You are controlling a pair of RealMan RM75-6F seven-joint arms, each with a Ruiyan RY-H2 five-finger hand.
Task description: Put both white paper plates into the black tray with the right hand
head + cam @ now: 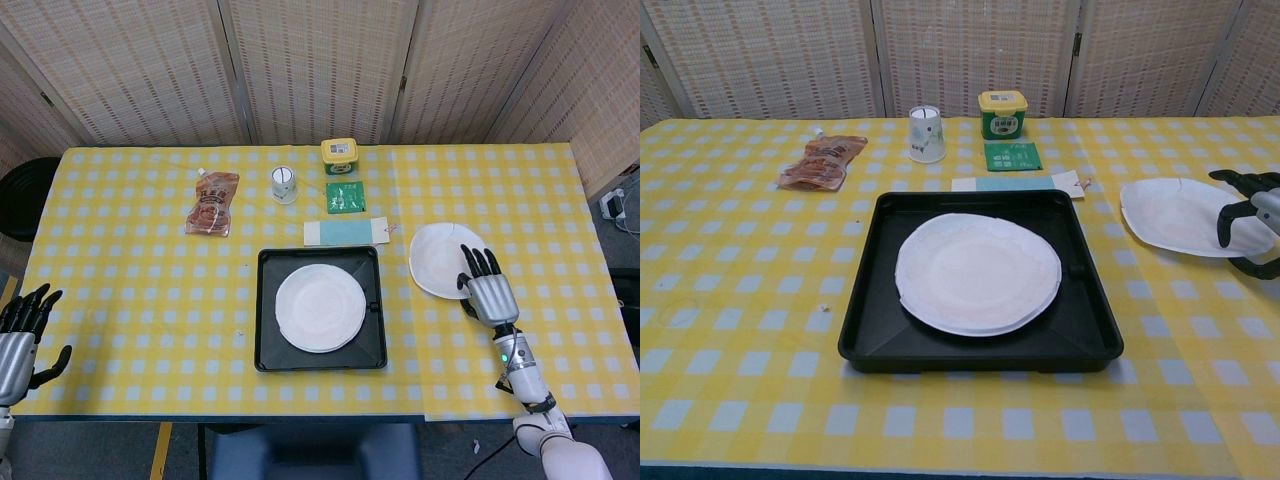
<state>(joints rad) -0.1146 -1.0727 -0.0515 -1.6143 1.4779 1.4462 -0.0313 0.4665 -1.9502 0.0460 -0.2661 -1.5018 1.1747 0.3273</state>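
Observation:
One white paper plate (320,307) (977,273) lies inside the black tray (266,345) (868,330) at the table's middle. The second white paper plate (438,258) (1175,214) lies on the yellow checked cloth to the tray's right. My right hand (487,290) (1250,222) straddles that plate's near right edge, fingers spread and curved down, holding nothing. My left hand (20,335) stays off the table's near left corner with its fingers apart and empty.
Behind the tray lie a pale blue card (345,231), a green sachet (345,197), a yellow-lidded green tub (340,157), a white paper cup (284,184) and a brown pouch (212,203). Woven screens close off the far side.

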